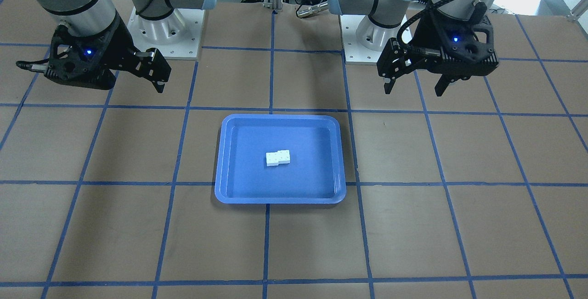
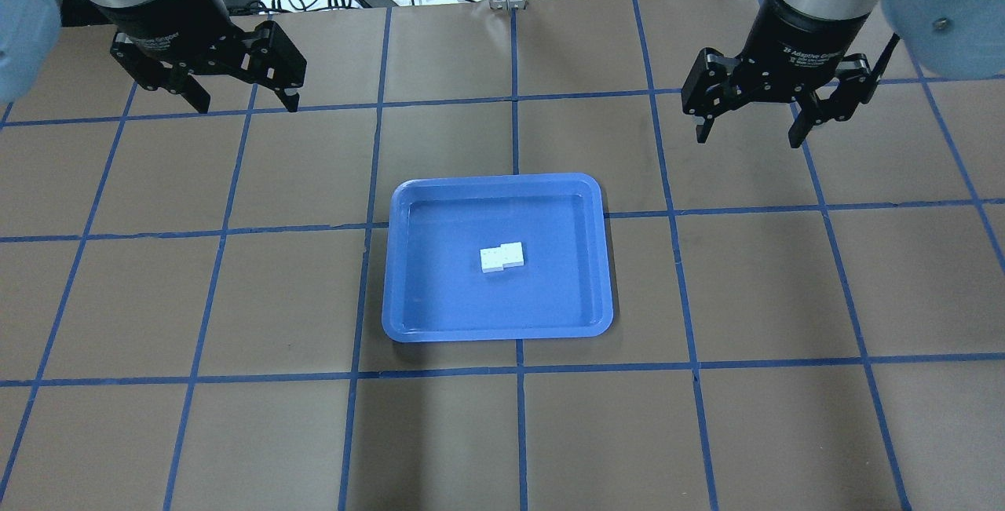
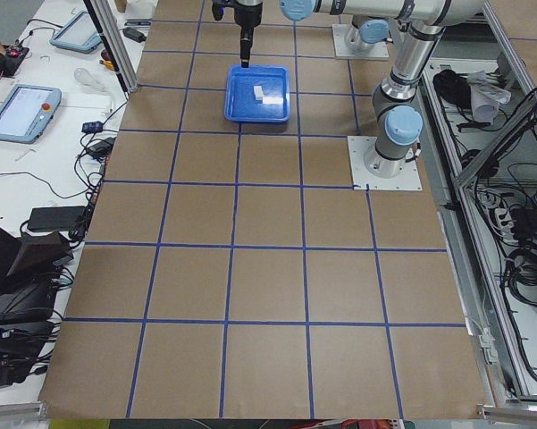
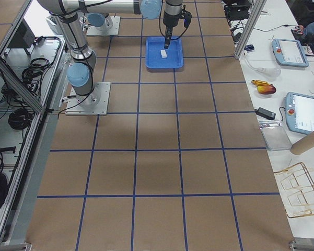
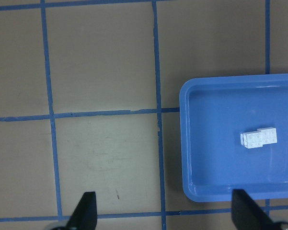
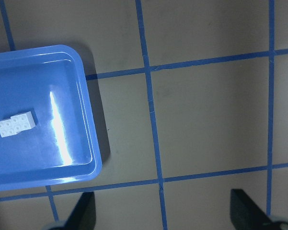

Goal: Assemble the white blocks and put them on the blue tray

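Two white blocks (image 2: 502, 257) lie pressed together as one small stepped piece on the floor of the blue tray (image 2: 496, 180), close to its middle and clear of every rim. Both wrist views show round studs on the upper faces. Whether one block overlaps the other or merely butts against it, I cannot tell.

The tray sits flat on the brown tabletop (image 2: 235, 417), across a crossing of the blue tape lines.

The left claw (image 2: 247, 105) hangs above the tabletop well apart from the tray, off its left side. Its fingers are spread wide with nothing between them, and its wrist camera shows bare tabletop between the two tips and the tray off to one side.

The right claw (image 2: 747, 140) hangs well apart from the tray too, off its right side. It is likewise spread wide and empty, and the tray's corner lies beside its fingertips in its own wrist view.

Neither claw touches the tray or the blocks.
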You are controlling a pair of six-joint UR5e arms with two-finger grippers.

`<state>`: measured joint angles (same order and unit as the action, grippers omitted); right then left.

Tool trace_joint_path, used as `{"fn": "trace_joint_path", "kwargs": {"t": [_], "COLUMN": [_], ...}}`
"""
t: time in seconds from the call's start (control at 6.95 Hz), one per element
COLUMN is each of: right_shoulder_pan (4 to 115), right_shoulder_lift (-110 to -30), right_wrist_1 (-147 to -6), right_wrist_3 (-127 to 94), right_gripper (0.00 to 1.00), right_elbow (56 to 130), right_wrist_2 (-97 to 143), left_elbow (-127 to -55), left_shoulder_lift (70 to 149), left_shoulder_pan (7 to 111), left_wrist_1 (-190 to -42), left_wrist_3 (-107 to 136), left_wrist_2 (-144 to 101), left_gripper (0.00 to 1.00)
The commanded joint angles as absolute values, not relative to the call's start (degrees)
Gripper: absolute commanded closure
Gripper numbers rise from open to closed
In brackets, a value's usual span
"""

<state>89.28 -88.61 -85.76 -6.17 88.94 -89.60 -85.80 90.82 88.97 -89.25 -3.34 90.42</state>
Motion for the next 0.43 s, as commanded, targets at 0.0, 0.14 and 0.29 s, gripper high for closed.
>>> {"fn": "trace_joint_path", "kwargs": {"t": [0.0,0.14,0.29], "right_shoulder_pan": [89.30,89.21,89.21], "right_shoulder_lift": [-89.12,-89.12,-89.03], "right_wrist_1": [-85.69,-85.78,-85.78], "right_wrist_3": [-6.15,-6.24,-6.15], "right_gripper": [0.00,0.00,0.00], "right_elbow": [88.94,88.86,88.86], "right_wrist_2": [-89.74,-89.74,-89.74], "left_elbow": [-85.43,-84.82,-83.60], "left_shoulder_lift": [91.23,91.23,91.49], "left_shoulder_pan": [89.12,89.12,89.03], "left_wrist_1": [-90.61,-92.88,-95.16], "left_wrist_3": [-3.34,-3.43,-3.34], "left_wrist_2": [90.18,90.09,90.09], "left_gripper": [0.00,0.00,0.00]}}
